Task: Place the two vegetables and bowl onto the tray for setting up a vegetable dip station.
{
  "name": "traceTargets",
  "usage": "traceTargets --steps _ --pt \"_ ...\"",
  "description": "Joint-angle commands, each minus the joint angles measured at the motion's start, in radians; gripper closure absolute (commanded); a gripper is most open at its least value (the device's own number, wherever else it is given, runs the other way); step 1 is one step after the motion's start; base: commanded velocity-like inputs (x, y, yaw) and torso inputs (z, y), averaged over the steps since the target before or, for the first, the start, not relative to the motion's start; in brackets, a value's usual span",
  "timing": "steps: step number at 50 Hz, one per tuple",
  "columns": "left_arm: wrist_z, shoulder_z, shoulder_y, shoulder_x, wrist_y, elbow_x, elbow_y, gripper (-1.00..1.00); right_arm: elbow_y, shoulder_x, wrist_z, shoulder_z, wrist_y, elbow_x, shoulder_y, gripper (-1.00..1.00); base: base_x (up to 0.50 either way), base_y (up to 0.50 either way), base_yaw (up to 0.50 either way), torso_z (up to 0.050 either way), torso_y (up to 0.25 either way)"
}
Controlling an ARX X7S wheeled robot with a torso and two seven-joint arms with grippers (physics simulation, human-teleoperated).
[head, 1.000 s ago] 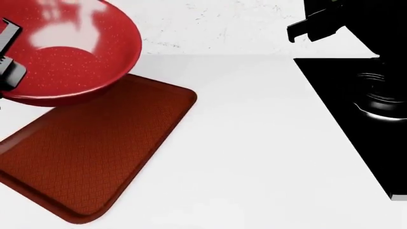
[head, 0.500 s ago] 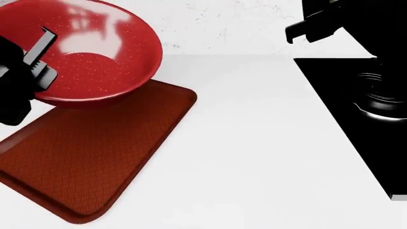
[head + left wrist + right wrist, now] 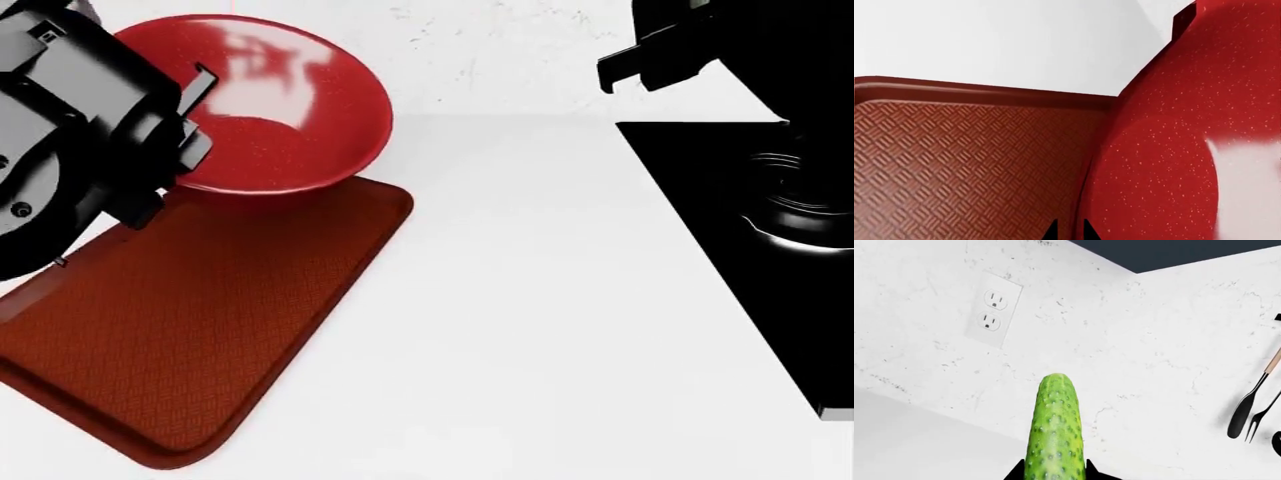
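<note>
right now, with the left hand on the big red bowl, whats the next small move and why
Probably lower the glossy deep red round bowl straight down onto the flat dark red-brown crosshatch tray and then open the left hand. The bowl sits over the tray's far end, seemingly just above it. The right hand holds the bumpy green cucumber for afterwards.

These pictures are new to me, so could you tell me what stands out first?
The glossy red bowl, held by the left gripper, sits at the far end of the crosshatched tray. In the right wrist view, a bumpy green cucumber juts from the right gripper toward a marbled wall with an outlet.
</note>
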Motion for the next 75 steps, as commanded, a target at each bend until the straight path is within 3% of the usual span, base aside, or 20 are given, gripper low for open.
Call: traceTargets --steps 1,17,37,75 --pt "0.055 -0.023 0.067 0.044 -0.029 -0.015 -0.074 1.0 -0.001 0.0 0.0 0.0 0.002 -0.009 0.001 1.0 0.0 0.0 0.0 0.0 0.0" --pt "0.071 -0.026 0.1 0.057 -0.043 -0.002 -0.072 1.0 0.001 0.003 -0.006 -0.005 -0.003 -0.013 0.001 1.0 0.0 0.0 0.0 0.0 0.001" --pt "0.022 -0.013 0.083 -0.004 0.0 0.028 0.005 1.0 0.005 0.0 -0.015 -0.015 -0.006 -0.022 0.004 1.0 0.0 0.0 0.0 0.0 0.001" --pt "0.013 -0.022 0.132 0.008 0.004 0.035 0.024 1.0 0.002 0.006 -0.012 -0.018 -0.012 -0.015 0.008 1.0 0.0 0.0 0.0 0.0 0.0"
